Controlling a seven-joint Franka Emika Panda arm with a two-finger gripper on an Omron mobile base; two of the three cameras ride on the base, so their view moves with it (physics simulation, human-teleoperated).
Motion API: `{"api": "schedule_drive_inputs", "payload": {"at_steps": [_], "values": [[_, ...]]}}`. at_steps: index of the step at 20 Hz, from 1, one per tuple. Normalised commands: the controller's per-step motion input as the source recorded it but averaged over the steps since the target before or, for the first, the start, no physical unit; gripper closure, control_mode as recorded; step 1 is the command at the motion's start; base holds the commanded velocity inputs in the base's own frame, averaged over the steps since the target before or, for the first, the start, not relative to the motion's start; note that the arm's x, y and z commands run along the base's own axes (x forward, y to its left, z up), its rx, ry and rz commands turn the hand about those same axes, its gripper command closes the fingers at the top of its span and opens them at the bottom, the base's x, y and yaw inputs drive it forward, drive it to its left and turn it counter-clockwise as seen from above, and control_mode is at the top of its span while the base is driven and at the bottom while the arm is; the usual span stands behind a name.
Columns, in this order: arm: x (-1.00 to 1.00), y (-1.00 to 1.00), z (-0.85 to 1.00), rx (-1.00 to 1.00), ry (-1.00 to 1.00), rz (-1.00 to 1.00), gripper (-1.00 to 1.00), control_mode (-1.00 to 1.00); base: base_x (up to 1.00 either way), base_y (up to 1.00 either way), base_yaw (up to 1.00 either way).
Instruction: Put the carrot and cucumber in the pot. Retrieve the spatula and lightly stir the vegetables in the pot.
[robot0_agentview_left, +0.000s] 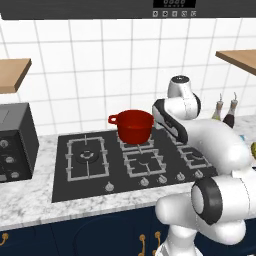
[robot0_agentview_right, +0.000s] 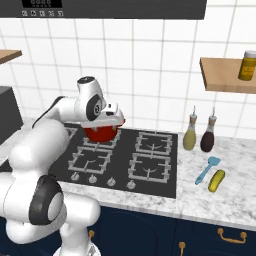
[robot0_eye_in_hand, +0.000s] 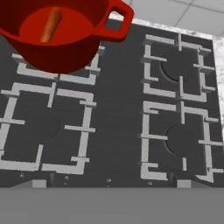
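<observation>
The white Franka arm with dark joints (robot0_agentview_left: 215, 150) rises from the lower right of the left base view, bends at a rounded elbow and reaches toward the frame's centre. In the right base view its wrist sits left of centre, pointing downward. The two-finger gripper (robot0_agentview_right: 111, 120) hangs there, jaws spread wide, holding nothing.

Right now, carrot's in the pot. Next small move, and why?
Probably swing the open gripper right toward the cucumber. The carrot already lies inside the red pot, while the cucumber sits on the marble counter right of the stove, beside the blue spatula. The hand view looks down on the burners, with nothing between the fingers, so the hand seems free to fetch it.
</observation>
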Motion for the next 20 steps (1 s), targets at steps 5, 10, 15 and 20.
{"api": "schedule_drive_inputs", "payload": {"at_steps": [5,10,15,20], "values": [[-0.46,-0.97,0.0,0.0,0.0,-0.15,-1.0,-1.0,0.0,0.0,0.0],[-0.56,-0.91,0.0,0.0,0.0,-0.17,-1.0,-1.0,0.0,0.0,0.0],[-0.64,-0.72,0.0,0.0,0.0,-0.2,-1.0,-1.0,0.0,0.0,0.0],[-0.3,-0.83,0.0,0.03,0.0,-0.1,-1.0,-1.0,0.0,0.0,0.0]]}}
